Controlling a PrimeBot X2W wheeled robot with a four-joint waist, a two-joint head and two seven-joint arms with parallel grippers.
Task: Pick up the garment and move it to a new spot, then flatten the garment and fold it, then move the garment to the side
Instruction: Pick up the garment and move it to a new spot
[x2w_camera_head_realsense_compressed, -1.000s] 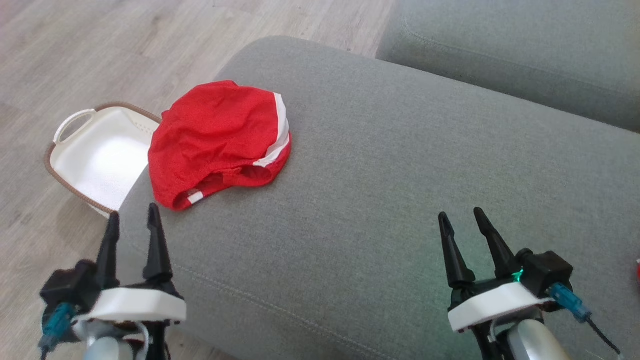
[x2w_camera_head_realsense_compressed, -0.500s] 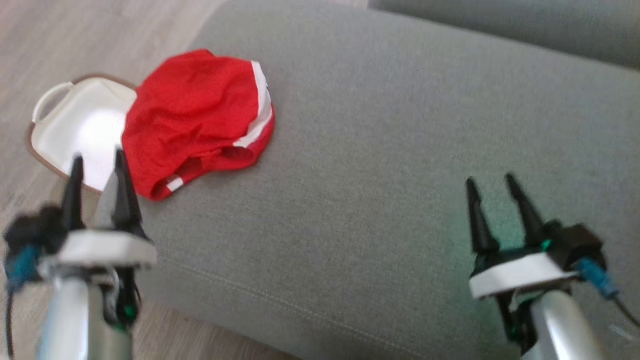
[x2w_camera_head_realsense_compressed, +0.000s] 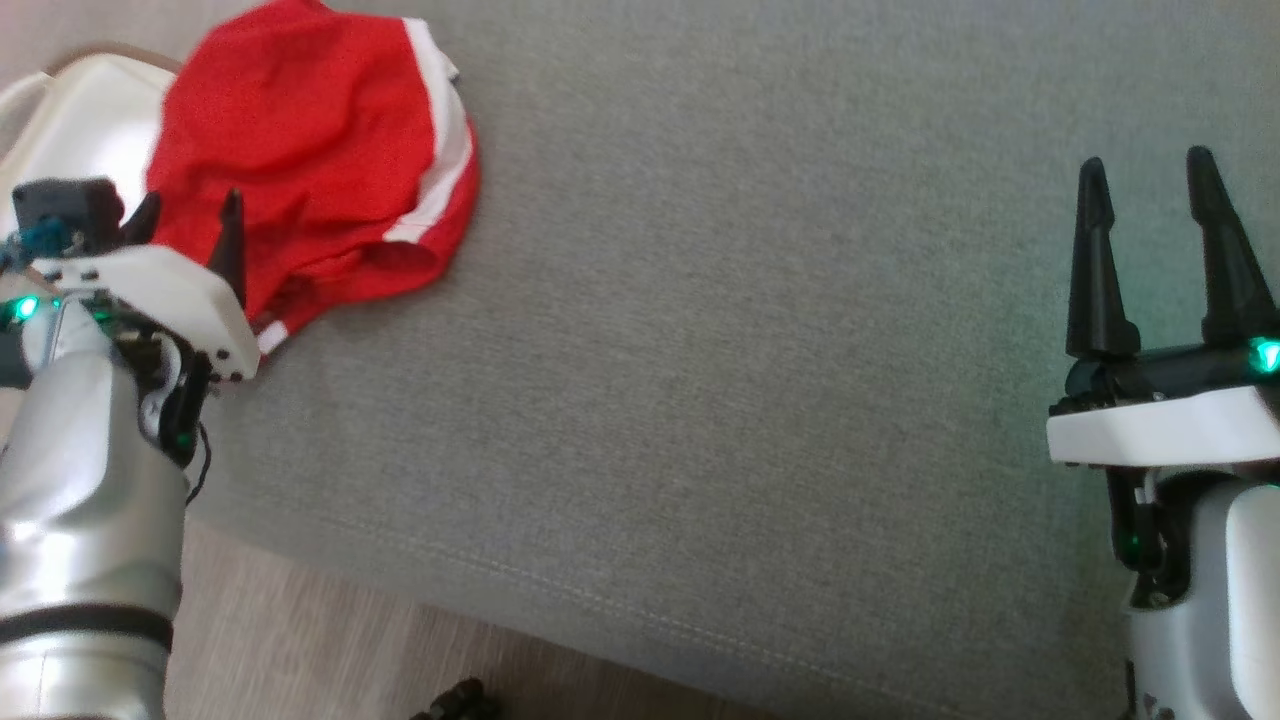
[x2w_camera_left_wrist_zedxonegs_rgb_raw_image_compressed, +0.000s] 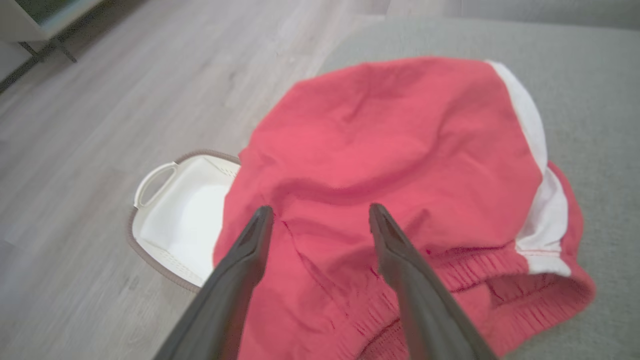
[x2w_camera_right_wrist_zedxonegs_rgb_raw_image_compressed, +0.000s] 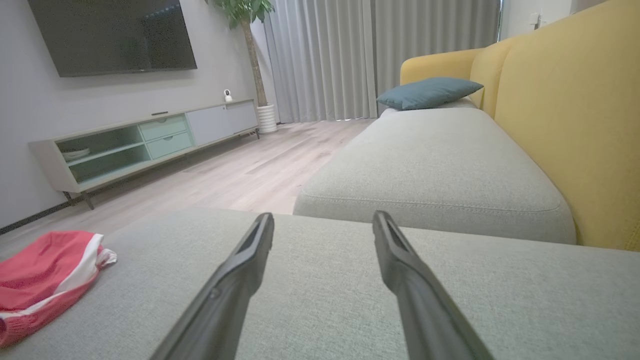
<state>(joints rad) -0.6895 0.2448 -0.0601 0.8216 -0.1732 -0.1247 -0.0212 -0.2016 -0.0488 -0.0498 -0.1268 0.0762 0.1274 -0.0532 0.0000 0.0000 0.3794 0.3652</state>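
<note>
The garment (x2w_camera_head_realsense_compressed: 310, 160) is a crumpled pair of red shorts with white side stripes, lying near the left end of the grey sofa cushion (x2w_camera_head_realsense_compressed: 750, 350). It also shows in the left wrist view as the garment (x2w_camera_left_wrist_zedxonegs_rgb_raw_image_compressed: 390, 165) and at the lower left of the right wrist view as the garment (x2w_camera_right_wrist_zedxonegs_rgb_raw_image_compressed: 45, 280). My left gripper (x2w_camera_head_realsense_compressed: 185, 215) hovers open right over the garment's near edge, fingers (x2w_camera_left_wrist_zedxonegs_rgb_raw_image_compressed: 250, 250) spread with nothing between them. My right gripper (x2w_camera_head_realsense_compressed: 1150, 175) stands open far to the right above bare cushion, nothing held.
A white basket (x2w_camera_head_realsense_compressed: 70, 120) with a brown rim sits on the wood floor just left of the cushion, also seen as the basket (x2w_camera_left_wrist_zedxonegs_rgb_raw_image_compressed: 180, 220). A second grey cushion (x2w_camera_right_wrist_zedxonegs_rgb_raw_image_compressed: 440, 170), a yellow sofa back (x2w_camera_right_wrist_zedxonegs_rgb_raw_image_compressed: 570, 125) and a TV cabinet (x2w_camera_right_wrist_zedxonegs_rgb_raw_image_compressed: 145, 145) lie beyond.
The head camera has tilted down and nearer, shifting the whole picture. My left gripper has advanced from short of the garment to over its near edge. Both grippers stay open.
</note>
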